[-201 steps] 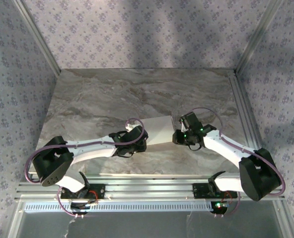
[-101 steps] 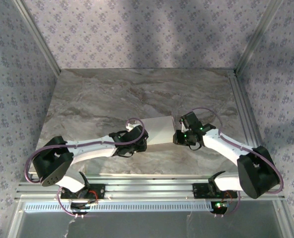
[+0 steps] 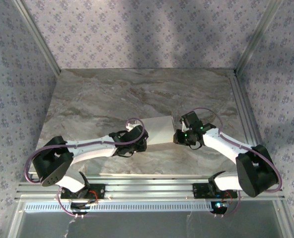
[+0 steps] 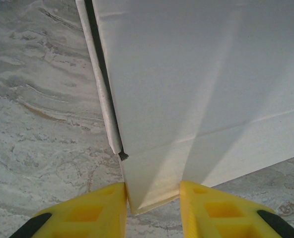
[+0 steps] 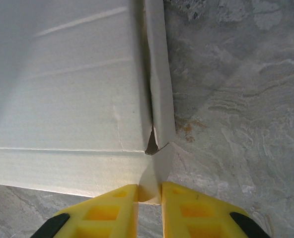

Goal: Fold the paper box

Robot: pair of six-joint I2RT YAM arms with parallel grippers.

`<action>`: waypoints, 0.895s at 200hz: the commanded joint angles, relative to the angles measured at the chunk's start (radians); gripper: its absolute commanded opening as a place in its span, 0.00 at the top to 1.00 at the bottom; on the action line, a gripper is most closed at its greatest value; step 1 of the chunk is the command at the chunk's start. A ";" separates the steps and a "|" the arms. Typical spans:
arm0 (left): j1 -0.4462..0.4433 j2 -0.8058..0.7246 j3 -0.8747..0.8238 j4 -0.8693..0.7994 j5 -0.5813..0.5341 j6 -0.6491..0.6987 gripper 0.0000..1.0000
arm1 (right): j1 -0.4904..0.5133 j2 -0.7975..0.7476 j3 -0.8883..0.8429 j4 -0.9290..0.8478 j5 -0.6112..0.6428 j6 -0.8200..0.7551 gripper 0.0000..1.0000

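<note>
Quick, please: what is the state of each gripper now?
Left gripper: partly open around a corner of the white thin-cardboard paper box.
Right gripper: closed on a corner flap of the same box.

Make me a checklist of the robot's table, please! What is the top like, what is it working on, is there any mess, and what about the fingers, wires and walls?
Surface: grey marbled table, flat.
Job's things: white paper box, partly folded, lying mid-table between the two arms; a narrow side flap shows along one edge.
Clutter: nothing seen.
Grippers: left fingers stand partly open around one corner of the box; right fingers pinch a small corner tab.
Cables: purple cables loop along both arms.
Surroundings: flower-patterned walls on three sides; metal rail at the near edge.
</note>
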 commanded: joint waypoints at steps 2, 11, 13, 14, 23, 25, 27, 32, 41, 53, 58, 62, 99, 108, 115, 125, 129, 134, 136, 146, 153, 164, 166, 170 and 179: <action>0.003 0.009 0.042 0.009 -0.009 0.021 0.68 | -0.003 0.006 0.013 -0.011 -0.059 -0.003 0.81; 0.005 0.009 0.043 0.010 -0.008 0.022 0.68 | -0.004 0.007 0.015 -0.011 -0.073 -0.001 0.81; 0.005 0.010 0.044 0.010 -0.009 0.023 0.68 | -0.003 0.008 0.014 -0.011 -0.075 0.000 0.81; 0.004 0.010 0.044 0.010 -0.009 0.023 0.68 | -0.003 0.008 0.016 -0.012 -0.076 0.000 0.81; 0.006 0.010 0.043 0.010 -0.009 0.023 0.68 | -0.006 0.006 0.023 -0.024 -0.073 0.002 0.81; 0.006 0.010 0.042 0.012 -0.007 0.022 0.68 | -0.005 0.006 0.024 -0.028 -0.073 0.004 0.81; 0.006 0.010 0.044 0.011 -0.007 0.023 0.68 | -0.006 0.005 0.025 -0.031 -0.072 0.004 0.81; 0.007 0.010 0.044 0.011 -0.006 0.024 0.68 | -0.009 0.006 0.029 -0.037 -0.073 0.004 0.81; 0.008 0.009 0.043 0.011 -0.006 0.024 0.68 | -0.012 0.000 0.032 -0.040 -0.076 0.004 0.81; 0.009 0.010 0.042 0.013 -0.006 0.024 0.68 | -0.016 -0.005 0.032 -0.042 -0.077 0.010 0.81; 0.009 0.010 0.040 0.014 -0.007 0.024 0.68 | -0.019 -0.006 0.031 -0.042 -0.080 0.011 0.82; 0.010 0.009 0.040 0.015 -0.005 0.024 0.68 | -0.019 -0.006 0.032 -0.044 -0.082 0.012 0.82; 0.014 0.014 0.046 0.016 -0.001 0.029 0.68 | -0.037 -0.001 0.035 -0.041 -0.116 0.023 0.82; 0.016 0.016 0.047 0.016 -0.001 0.030 0.68 | -0.039 0.003 0.037 -0.042 -0.125 0.020 0.82; 0.015 0.016 0.047 0.018 -0.001 0.030 0.68 | -0.039 0.008 0.041 -0.045 -0.126 0.020 0.82; 0.017 0.019 0.048 0.018 0.000 0.030 0.68 | -0.042 0.015 0.045 -0.050 -0.129 0.023 0.83; 0.019 0.018 0.048 0.018 0.001 0.030 0.68 | -0.042 0.017 0.045 -0.050 -0.130 0.023 0.84; 0.019 0.019 0.047 0.018 0.000 0.032 0.68 | -0.041 0.018 0.043 -0.047 -0.130 0.022 0.84; 0.018 0.019 0.046 0.019 0.000 0.031 0.68 | -0.042 0.020 0.042 -0.047 -0.132 0.024 0.84; 0.020 0.021 0.045 0.020 0.001 0.032 0.68 | -0.044 0.023 0.034 -0.034 -0.136 0.029 0.85; 0.021 0.022 0.044 0.023 0.002 0.031 0.68 | -0.047 0.027 0.027 -0.023 -0.141 0.034 0.85; 0.023 0.022 0.041 0.024 0.003 0.032 0.68 | -0.051 0.031 0.019 -0.011 -0.147 0.039 0.85; 0.023 0.022 0.042 0.024 0.003 0.032 0.68 | -0.052 0.031 0.018 -0.009 -0.148 0.039 0.86; 0.023 0.022 0.041 0.024 0.003 0.032 0.68 | -0.052 0.032 0.016 -0.006 -0.149 0.041 0.86; 0.024 0.023 0.039 0.025 0.005 0.032 0.68 | -0.055 0.032 0.014 -0.002 -0.149 0.042 0.86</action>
